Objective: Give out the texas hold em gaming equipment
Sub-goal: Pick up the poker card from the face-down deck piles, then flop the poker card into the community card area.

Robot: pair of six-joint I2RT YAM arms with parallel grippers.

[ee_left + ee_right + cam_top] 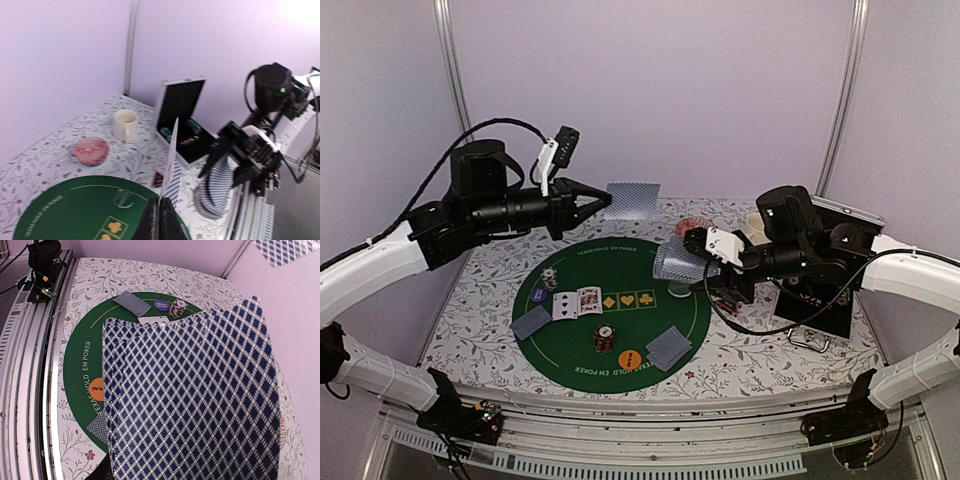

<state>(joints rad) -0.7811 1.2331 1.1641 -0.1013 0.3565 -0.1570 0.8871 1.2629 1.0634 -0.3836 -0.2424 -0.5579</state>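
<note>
1. Right now the L gripper (606, 203) hangs in the air above the far-left edge of the green poker mat (535, 300). Its fingers (159, 222) are pinched tight on one blue-backed card (633, 199). The card is clear of the table and shows edge-on in the L wrist cam.
2. The R gripper (703, 268) is clamped on a bowed bundle of cards (678, 264), held above the mat's right rim. The backs fill most of the R wrist view, so I can't see the R fingers there. The L wrist cam shows them closed around the bundle.
3. On the mat in the top cam: left face-down pair (532, 322), w/ face-up cards (577, 302) just beside it. Printed suit squares run to the right of those. The near-right face-down pair (668, 346) lies by the mat's near-right rim.
4. Chips: far chip stack (550, 278) is at the mat's left, w/ the blue button (161, 304) just beside it. The near chip stack (605, 340) sits toward the arm bases, orange button (630, 357) near it.
5. The pale-green button (122, 197) is flat on the mat's right part. The black-and-red triangular marker (159, 178) lies just off the rim, partly hidden behind the held card.
6. Off the mat, far side: pink-patterned bowl (91, 150), cream mug (125, 125) near it, then an open black case (182, 112) at right w/ lid upright.
</note>
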